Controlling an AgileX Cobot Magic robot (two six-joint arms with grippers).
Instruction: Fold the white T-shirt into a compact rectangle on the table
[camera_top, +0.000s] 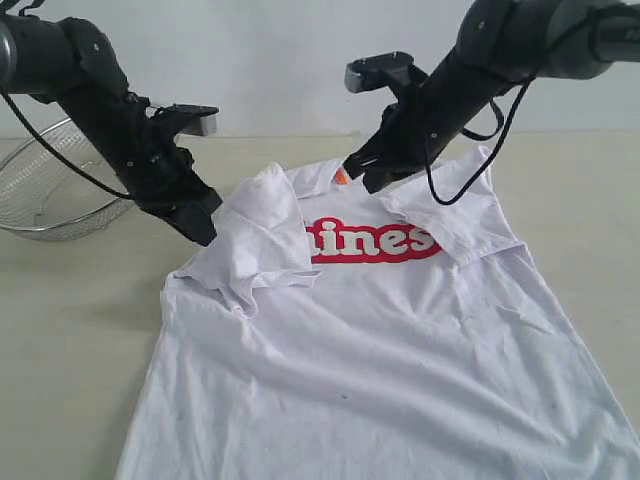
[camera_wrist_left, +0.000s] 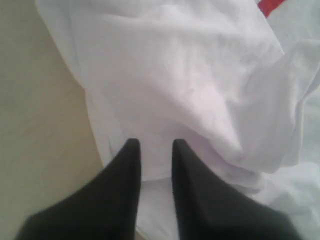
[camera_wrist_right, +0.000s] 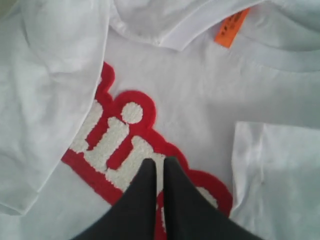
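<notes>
The white T-shirt (camera_top: 380, 350) lies front up on the pale table (camera_top: 70, 330), with both sleeves turned in over the chest. The folded left sleeve (camera_top: 262, 235) covers the start of the red lettering (camera_top: 375, 242). My left gripper (camera_top: 203, 232) sits at that sleeve's outer edge. In the left wrist view its jaws (camera_wrist_left: 156, 145) stand a little apart over white cloth (camera_wrist_left: 200, 75), with nothing between them. My right gripper (camera_top: 362, 178) hovers by the collar and orange tag (camera_top: 341, 177). It is shut (camera_wrist_right: 160, 161) over the lettering (camera_wrist_right: 120, 145) and holds nothing.
A silver wire-mesh basket (camera_top: 40, 190) stands at the back left, behind the left arm. Bare table (camera_wrist_left: 35, 125) shows to the left of the shirt. The shirt's hem runs out of the exterior view at the bottom.
</notes>
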